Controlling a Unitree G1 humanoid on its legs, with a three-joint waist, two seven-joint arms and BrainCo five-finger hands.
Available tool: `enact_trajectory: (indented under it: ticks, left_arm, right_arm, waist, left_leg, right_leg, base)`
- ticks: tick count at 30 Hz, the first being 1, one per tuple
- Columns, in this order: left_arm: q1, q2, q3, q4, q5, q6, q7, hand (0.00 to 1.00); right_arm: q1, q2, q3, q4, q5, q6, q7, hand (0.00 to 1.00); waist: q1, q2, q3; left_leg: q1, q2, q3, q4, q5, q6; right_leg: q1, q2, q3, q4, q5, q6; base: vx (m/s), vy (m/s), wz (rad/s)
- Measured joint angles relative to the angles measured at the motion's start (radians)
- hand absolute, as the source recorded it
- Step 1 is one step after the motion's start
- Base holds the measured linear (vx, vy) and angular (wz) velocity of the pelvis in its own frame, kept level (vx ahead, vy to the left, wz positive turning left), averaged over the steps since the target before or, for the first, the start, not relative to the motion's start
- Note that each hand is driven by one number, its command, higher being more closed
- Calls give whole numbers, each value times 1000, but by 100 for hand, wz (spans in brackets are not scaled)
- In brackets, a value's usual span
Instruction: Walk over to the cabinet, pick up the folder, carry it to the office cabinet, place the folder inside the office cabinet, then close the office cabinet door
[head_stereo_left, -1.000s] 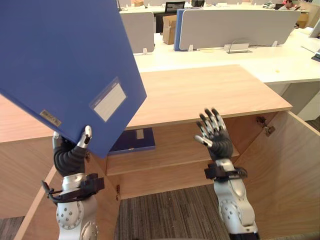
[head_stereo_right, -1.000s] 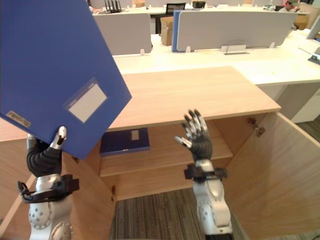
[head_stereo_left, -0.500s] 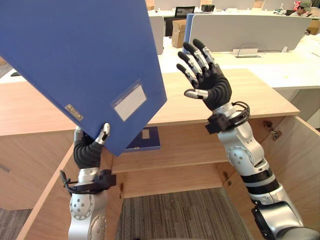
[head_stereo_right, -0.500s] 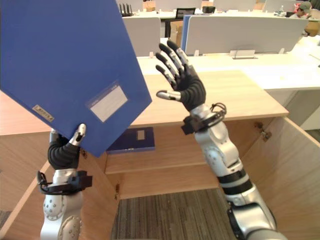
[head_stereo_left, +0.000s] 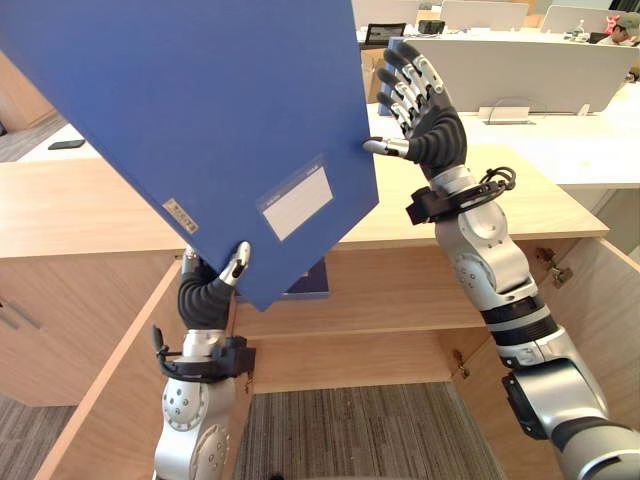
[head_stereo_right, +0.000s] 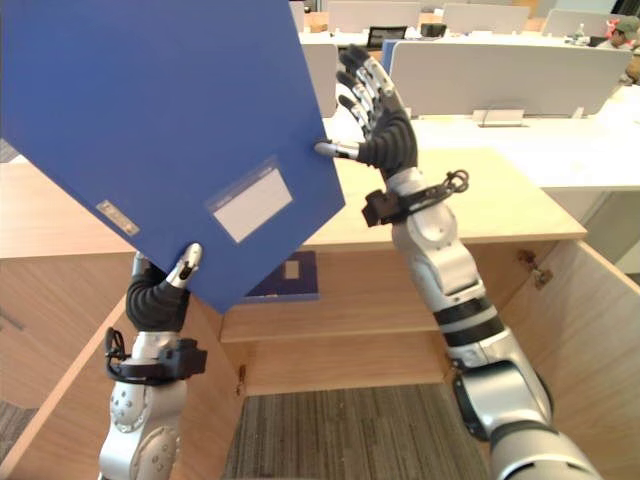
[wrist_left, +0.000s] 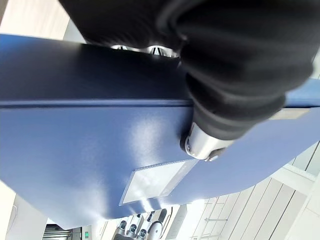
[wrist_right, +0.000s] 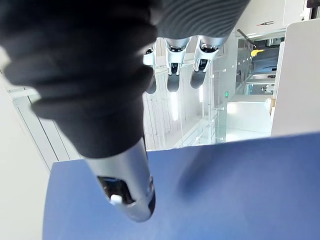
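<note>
Blue folder (head_stereo_left: 200, 130) aloft; support arriving.
Left hand (head_stereo_left: 206, 298) pinches its lower corner above the open office cabinet (head_stereo_left: 380, 295). Right hand (head_stereo_left: 432, 135), fingers spread, has risen to the folder's edge, probably to steady it for insertion.

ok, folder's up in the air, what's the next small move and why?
Probably close the right robot hand on the edge of the folder: the left robot hand pinches only its lower corner, it's tilted high above the open office cabinet, and the right one is open beside that edge.
</note>
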Motion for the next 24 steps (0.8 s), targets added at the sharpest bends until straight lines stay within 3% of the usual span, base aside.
enact_trajectory:
  ticks: [7,11,14,16,17,21,22,24]
  left_arm:
    - [0,5,-20,0,-1,-4,2,100]
    - [0,10,-29,0,-3,-8,2,100]
    - [-1,25,-30,5,-19,-10,2,100]
    - [0,30,-26,13,-22,-22,5,100]
    - [0,52,-27,21,-24,-33,6,100]
    - [0,112,-45,33,-52,-46,6,100]
    - [-1,125,-51,40,-56,-52,6,100]
    - [-4,158,-74,75,-79,-69,6,100]
  right_arm:
    - [-11,7,1,39,-37,0,-11,0]
    - [-20,3,33,42,-12,0,38,0]
    - [-81,-35,181,84,149,11,141,0]
    - [-109,-79,251,98,197,17,159,0]
    - [-146,-153,343,100,247,32,193,0]
    - [-193,-264,475,99,386,62,240,0]
    - [-203,-289,507,97,411,68,246,100]
    - [-223,-366,589,73,464,102,250,100]
  waist:
    - [3,7,-5]
    - [2,11,-18]
    - [1,12,-19]
    - [4,11,-20]
    - [15,11,-20]
    - [29,10,-21]
    - [32,10,-23]
    - [35,10,-37]
  left_leg:
    - [-2,0,-1,0,4,1]
    - [-15,2,-1,0,6,-1]
    - [-19,6,1,0,8,-3]
    - [-19,8,0,0,9,-5]
    - [-20,11,-1,0,11,-7]
    - [-23,17,-5,0,14,-12]
    - [-25,18,-6,0,14,-12]
    - [-34,18,-9,0,16,-13]
  right_leg:
    - [0,0,-1,-2,3,0]
    - [-8,3,-2,-13,10,-1]
    - [-9,7,0,-17,18,-4]
    - [-9,9,-1,-17,19,-5]
    - [-10,12,-2,-17,19,-6]
    - [-14,19,-3,-19,20,-9]
    - [-15,20,-4,-20,20,-9]
    - [-22,21,-5,-22,22,-11]
  base:
    - [-20,3,0]
    - [0,0,0]
    - [1,-2,-1]
    - [0,0,0]
    - [0,0,0]
    - [-39,-15,1]
    - [0,0,0]
    - [0,0,0]
